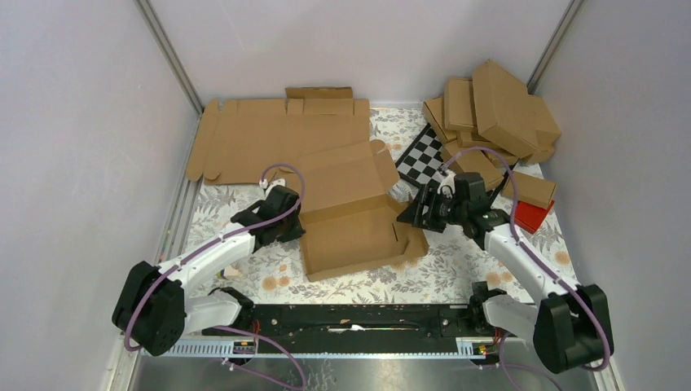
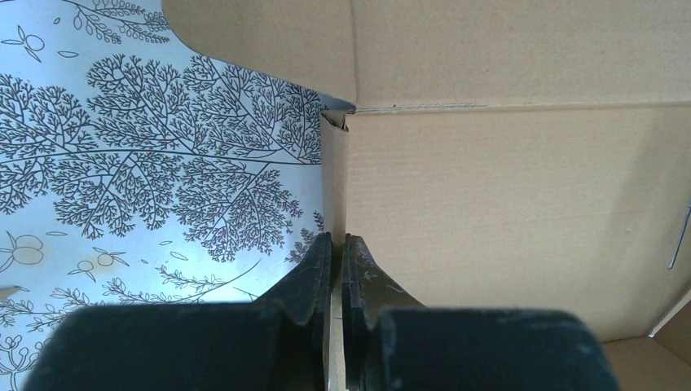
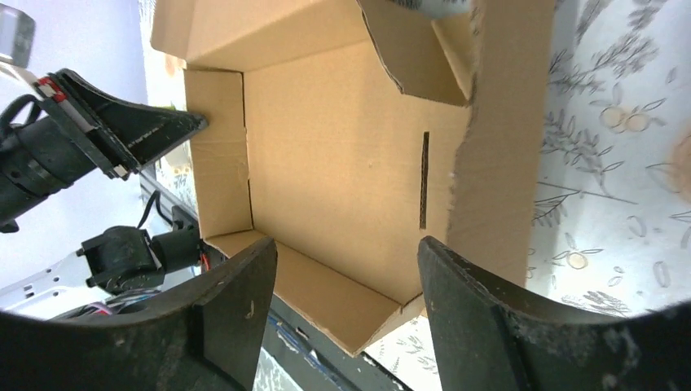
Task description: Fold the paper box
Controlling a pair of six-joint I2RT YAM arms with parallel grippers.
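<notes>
Left wrist | left claw clamped shut on paper box side wall, holding it upright | right claw gapes wide, empty, facing opposite wall, likely to fold it

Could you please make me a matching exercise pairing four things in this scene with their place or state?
Things:
1. left gripper
2. right gripper
3. checkered board
4. pile of folded boxes

Place or state:
a. open, at the right side of the paper box
b. heaped in the far right corner
c. shut on the paper box's left wall
d. lying flat between the paper box and the pile

Pairs: 1-c, 2-a, 3-d, 4-b
</notes>
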